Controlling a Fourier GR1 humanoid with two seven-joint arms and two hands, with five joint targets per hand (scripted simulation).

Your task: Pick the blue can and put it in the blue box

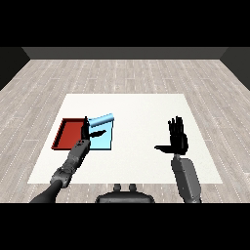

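The right hand [177,138] is raised over the white surface [146,112], fingers straight and spread, thumb out to the side, holding nothing. The left hand [89,130] reaches over the seam between the red tray [68,134] and the blue tray [105,141] (its fingers cannot be made out). Farther back, the blue can [101,120] lies tilted on the blue tray's far edge.
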